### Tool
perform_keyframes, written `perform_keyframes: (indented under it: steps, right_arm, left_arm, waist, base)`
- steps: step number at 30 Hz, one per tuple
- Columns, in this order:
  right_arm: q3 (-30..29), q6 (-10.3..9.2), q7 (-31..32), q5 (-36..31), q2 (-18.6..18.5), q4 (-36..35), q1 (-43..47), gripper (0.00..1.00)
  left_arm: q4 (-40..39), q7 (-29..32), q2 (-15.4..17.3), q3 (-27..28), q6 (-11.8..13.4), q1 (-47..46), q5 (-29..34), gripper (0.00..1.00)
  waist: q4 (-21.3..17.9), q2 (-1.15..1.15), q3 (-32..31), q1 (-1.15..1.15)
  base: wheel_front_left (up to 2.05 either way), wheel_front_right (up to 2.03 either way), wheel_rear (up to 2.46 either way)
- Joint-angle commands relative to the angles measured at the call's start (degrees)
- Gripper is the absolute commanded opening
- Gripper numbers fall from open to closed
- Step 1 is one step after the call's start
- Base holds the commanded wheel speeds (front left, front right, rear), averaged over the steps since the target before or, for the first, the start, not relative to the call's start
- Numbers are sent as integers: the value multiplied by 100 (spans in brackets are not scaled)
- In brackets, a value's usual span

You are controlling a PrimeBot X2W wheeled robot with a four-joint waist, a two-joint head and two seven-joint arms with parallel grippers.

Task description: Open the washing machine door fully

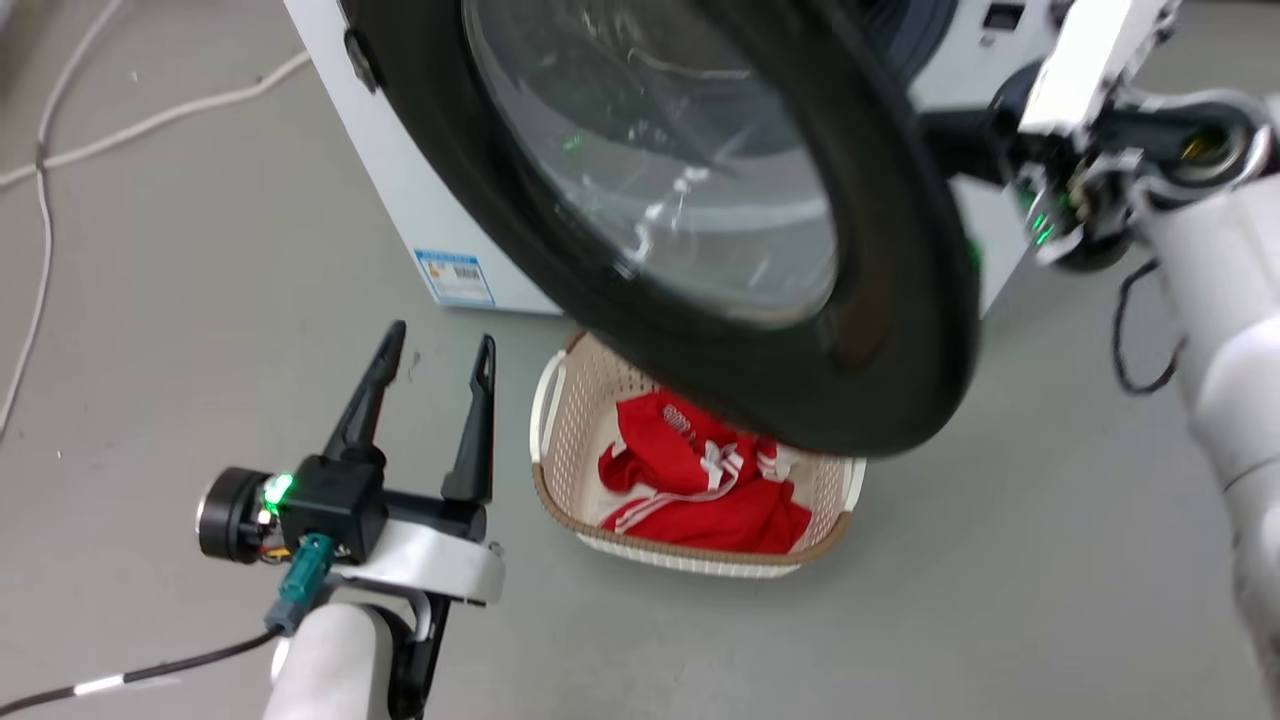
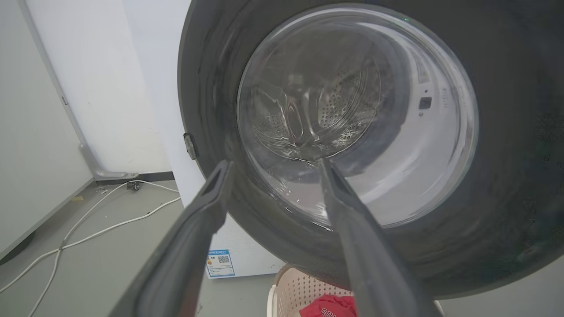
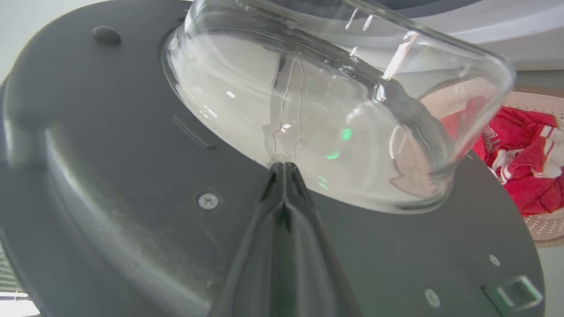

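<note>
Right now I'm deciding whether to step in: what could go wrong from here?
1. The right gripper, shut, seems to push rather than grip the washing machine door beside its glass bowl; it could slip.
2. The laundry basket lies under the door's lower rim; the door might catch it.
3. The open left gripper stands in the door's likely swing path.

A smooth grey floor (image 1: 150, 300) spreads across the head view under soft, even light. At ten o'clock, white cables (image 1: 150, 125) trail over it. Near six o'clock stands a cream perforated basket (image 1: 552, 400) holding a crumpled red garment (image 1: 700, 490) with white stripes. In the left wrist view, plain white wall panels (image 2: 101, 88) rise at ten o'clock and meet the floor at a dark skirting strip (image 2: 152, 177).
</note>
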Motion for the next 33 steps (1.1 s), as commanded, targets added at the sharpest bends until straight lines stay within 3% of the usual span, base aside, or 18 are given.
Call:
perform_keyframes:
  steps: [1, 15, 23, 27, 33]
  right_arm:
    - [2, 1, 76, 51, 73, -121, 197, 0]
    - [19, 1, 370, 535, 579, -2024, 2239, 0]
    - [224, 0, 288, 699, 718, -2657, 2988, 0]
    - [186, 0, -122, 722, 745, -2887, 3249, 0]
    - [-413, 0, -1832, 763, 744, -3357, 3847, 0]
  left_arm:
    - [10, -15, -6, -22, 10, 87, 32, 100]
    - [96, -14, -30, -294, 137, 562, -69, 100]
    - [107, -14, -38, -382, 204, 634, -129, 100]
    - [119, -14, -40, -395, 218, 667, -161, 100]
    - [134, -14, -41, -418, 260, 760, -185, 100]
  waist:
    - [-16, 0, -204, 0]
    - [108, 0, -798, 0]
    - [154, 0, -894, 0]
    - [163, 0, -921, 0]
    - [198, 0, -1019, 0]
  base:
    - [0, 0, 0]
    - [0, 0, 0]
    - [0, 0, 0]
    - [0, 0, 0]
    - [0, 0, 0]
